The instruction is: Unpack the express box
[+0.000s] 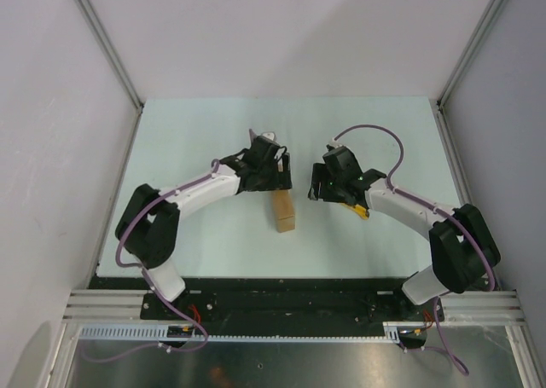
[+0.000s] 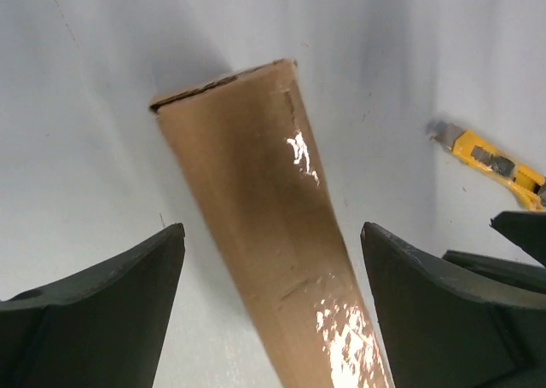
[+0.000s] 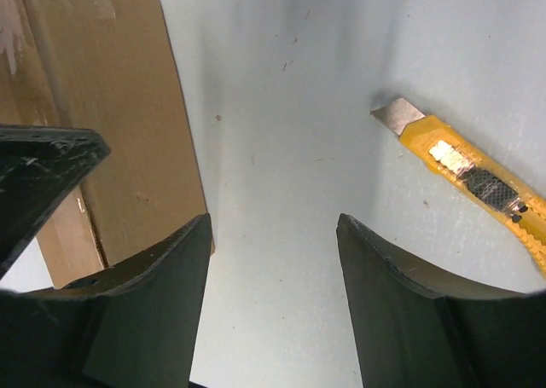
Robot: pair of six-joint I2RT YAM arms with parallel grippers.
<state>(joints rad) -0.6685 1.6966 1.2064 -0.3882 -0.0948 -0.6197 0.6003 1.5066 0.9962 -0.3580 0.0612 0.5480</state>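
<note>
The express box is a small oblong brown carton lying on the pale table between the two arms. In the left wrist view the express box runs lengthwise between the fingers of my left gripper, which is open, with a gap on each side of the carton. My left gripper hangs over the box's far end. My right gripper is open too. In the right wrist view it stands over bare table, with the box just to its left.
A yellow-and-black utility knife lies on the table to the right of my right gripper, blade out. It also shows in the left wrist view and peeks out under the right arm. Walls and metal rails enclose the table.
</note>
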